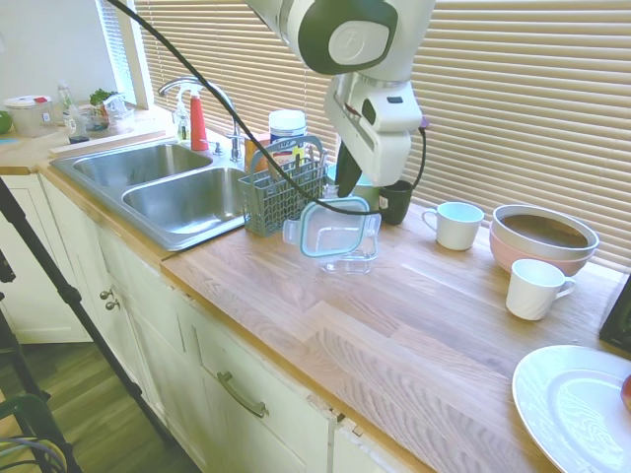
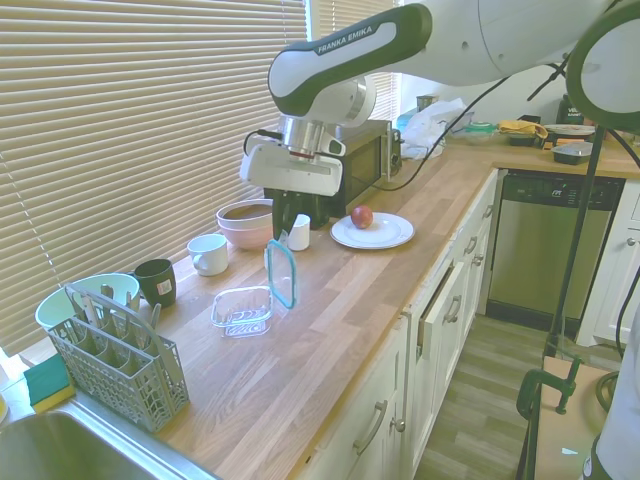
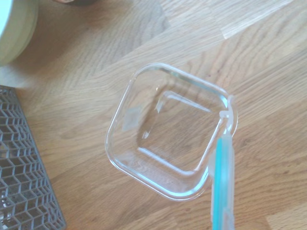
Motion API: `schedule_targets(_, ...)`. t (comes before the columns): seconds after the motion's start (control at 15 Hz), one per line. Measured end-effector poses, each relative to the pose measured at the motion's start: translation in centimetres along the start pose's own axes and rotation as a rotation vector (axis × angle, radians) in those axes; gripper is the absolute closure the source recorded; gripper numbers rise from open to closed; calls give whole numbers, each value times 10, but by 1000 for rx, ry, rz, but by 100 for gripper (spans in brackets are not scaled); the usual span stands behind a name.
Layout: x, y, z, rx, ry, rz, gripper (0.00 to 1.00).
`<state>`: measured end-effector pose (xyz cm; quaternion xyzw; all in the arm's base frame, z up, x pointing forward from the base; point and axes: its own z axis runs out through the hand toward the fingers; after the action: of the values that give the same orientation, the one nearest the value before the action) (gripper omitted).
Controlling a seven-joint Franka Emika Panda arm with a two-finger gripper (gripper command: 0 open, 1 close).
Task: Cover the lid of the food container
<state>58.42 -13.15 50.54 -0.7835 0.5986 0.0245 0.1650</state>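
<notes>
Gripper (image 2: 283, 238) fingertips perhaps hidden; plate (image 1: 577, 409) cut off

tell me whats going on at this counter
A white robot arm's end effector holds a clear rounded-square lid with a teal-blue rim on edge, hanging just above one side of the small clear rounded-square food container that sits open and empty on the wooden countertop. The lid is not yet on the container. A grey cutlery basket stands nearby, beside the sink.
</notes>
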Motion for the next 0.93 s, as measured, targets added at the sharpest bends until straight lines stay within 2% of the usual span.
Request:
schedule_targets(0.4, 17, 6, 10, -11, -12, 36, 100)
schedule_targets(0.93, 17, -11, 7, -1, -6, 49, 100)
